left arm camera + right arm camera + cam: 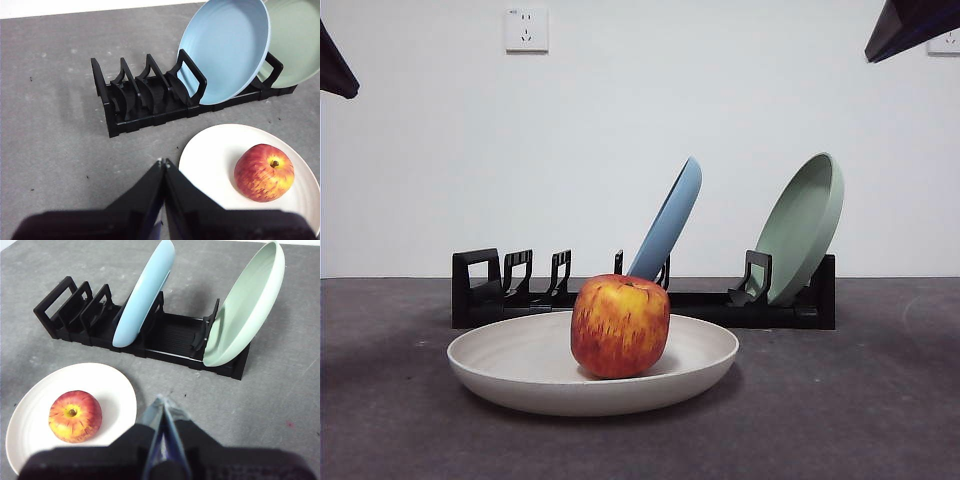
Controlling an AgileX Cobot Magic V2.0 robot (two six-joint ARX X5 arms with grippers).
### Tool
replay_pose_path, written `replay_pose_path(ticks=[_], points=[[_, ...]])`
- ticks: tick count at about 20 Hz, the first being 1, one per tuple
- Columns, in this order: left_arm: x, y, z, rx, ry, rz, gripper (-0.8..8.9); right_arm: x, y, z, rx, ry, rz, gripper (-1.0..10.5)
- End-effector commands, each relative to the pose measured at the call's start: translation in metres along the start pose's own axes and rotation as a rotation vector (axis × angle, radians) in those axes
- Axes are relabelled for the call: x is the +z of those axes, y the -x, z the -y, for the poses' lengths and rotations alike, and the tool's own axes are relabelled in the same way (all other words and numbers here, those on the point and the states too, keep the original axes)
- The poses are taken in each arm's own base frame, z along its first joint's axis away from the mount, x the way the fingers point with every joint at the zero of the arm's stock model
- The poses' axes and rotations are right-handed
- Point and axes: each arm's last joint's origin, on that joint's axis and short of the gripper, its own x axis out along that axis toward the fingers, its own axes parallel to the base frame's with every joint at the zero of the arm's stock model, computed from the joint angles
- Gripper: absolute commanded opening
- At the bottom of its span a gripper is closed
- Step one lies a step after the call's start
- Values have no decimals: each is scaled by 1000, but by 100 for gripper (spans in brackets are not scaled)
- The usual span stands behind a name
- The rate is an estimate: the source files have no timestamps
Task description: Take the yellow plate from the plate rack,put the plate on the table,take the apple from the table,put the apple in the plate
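The yellow plate lies flat on the dark grey table in front of the black plate rack. The red-orange apple sits upright in the plate. The plate and apple also show in the left wrist view, and the plate and apple in the right wrist view. My left gripper is shut and empty, held above the table beside the plate. My right gripper is shut and empty, above the table on the plate's other side.
The rack holds a blue plate and a pale green plate, both leaning in their slots. Several slots at one end of the rack hold nothing. A white wall with a socket stands behind.
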Motion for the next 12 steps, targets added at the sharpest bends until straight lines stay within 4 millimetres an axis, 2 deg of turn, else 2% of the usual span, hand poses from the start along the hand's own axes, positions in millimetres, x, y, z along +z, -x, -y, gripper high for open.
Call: replay_pose_path(ticks=[1, 4, 8, 10, 12], points=[[-1, 0, 0, 1, 7, 4, -1, -1, 0, 0, -3, -10, 2, -12], [0, 10, -3, 7, 16, 39, -1, -1, 0, 0, -3, -10, 1, -11], [4, 44, -19, 96, 10, 211, -1, -1, 0, 0, -4, -10, 0, -12], [-1, 58, -29, 190, 15, 279, -1, -1, 0, 0, -4, -10, 0, -11], [-15, 60, -36, 257, -12, 315, -1, -1, 0, 0, -4, -10, 0, -11]])
